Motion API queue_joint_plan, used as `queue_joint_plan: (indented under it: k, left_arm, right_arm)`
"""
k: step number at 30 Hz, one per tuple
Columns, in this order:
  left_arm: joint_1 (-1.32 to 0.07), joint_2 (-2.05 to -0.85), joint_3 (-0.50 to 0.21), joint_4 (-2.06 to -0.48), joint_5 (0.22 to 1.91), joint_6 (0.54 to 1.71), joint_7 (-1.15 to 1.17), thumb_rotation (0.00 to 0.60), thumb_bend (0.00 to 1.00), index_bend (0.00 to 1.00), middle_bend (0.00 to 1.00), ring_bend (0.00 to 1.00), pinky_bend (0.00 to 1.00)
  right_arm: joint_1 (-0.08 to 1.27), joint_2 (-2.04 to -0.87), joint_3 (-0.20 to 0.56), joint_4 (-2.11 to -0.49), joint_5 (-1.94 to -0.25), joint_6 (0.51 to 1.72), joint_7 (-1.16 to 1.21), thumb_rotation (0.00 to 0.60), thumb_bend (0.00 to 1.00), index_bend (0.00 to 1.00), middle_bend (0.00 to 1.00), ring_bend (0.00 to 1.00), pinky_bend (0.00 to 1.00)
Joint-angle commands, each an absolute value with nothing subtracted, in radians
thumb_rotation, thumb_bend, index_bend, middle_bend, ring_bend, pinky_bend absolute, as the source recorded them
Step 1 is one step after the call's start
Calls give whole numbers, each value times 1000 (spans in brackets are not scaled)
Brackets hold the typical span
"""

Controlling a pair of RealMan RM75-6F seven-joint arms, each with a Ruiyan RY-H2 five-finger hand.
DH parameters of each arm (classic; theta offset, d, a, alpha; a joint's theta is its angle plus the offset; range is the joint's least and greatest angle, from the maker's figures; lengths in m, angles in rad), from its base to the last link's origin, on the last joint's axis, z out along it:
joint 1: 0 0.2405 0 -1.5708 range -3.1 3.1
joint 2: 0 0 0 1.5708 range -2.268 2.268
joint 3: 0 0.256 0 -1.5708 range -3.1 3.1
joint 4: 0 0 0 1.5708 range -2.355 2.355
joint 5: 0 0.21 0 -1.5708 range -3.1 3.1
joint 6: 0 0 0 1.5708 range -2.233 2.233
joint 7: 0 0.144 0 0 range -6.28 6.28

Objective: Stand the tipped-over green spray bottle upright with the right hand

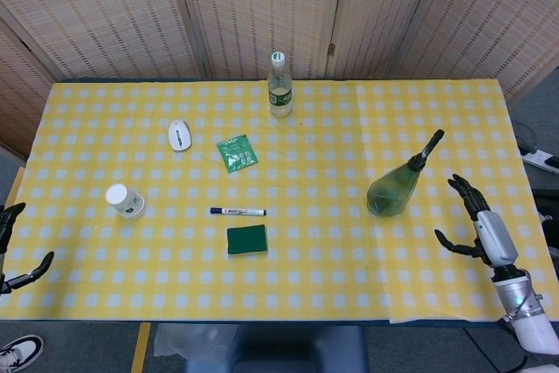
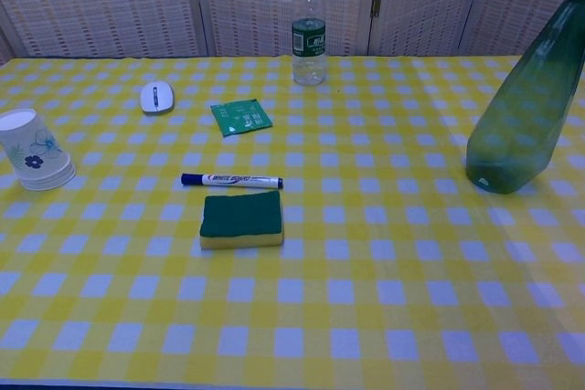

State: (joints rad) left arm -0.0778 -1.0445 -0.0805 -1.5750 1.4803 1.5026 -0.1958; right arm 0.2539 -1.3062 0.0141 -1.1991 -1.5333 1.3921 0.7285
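At the far left edge of the head view, the left hand (image 1: 12,251) hangs off the tabletop (image 1: 349,294) with fingers apart, holding nothing. On the yellow checked cloth, left to right: a paper cup (image 1: 125,201) standing on end, a white computer mouse (image 1: 179,134), a green packet (image 1: 237,153), a marker pen (image 1: 238,211) just above a green sponge (image 1: 247,239), and an upright water bottle (image 1: 279,85) at upper centre. At right of centre the green spray bottle (image 1: 398,183) stands upright on its base. At lower right, the right hand (image 1: 479,223) is near the bottle but apart from it, fingers spread and empty.
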Motion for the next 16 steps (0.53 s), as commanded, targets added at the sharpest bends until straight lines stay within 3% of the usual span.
queue_joint_plan:
  k: [1, 4, 6, 16]
  left_arm:
    - [-85, -1050, -80, -1568, 1483, 1499, -174, 240, 307, 0, 148, 50, 0]
    - [-87, -1058, -79, -1562, 1491, 1505, -156, 242, 307, 0, 148, 50, 0]
    - [-92, -1060, -75, -1561, 1492, 1493, -160, 241, 307, 0, 148, 50, 0]
    - [-100, -1075, -55, -1576, 1506, 1476, -88, 239, 325, 0, 141, 50, 0]
  right_arm:
    - [169, -1179, -18, -1405, -1493, 1441, 254, 561, 365, 0, 47, 83, 0]
    - [121, -1163, -7, -1530, -1402, 1487, -168, 594, 365, 0, 42, 79, 0]
    - [94, -1173, 17, -1617, -1364, 1553, -320, 600, 365, 0, 22, 76, 0]
    - [87, -1136, 7, -1681, -1402, 1512, -270, 600, 364, 0, 12, 74, 0]
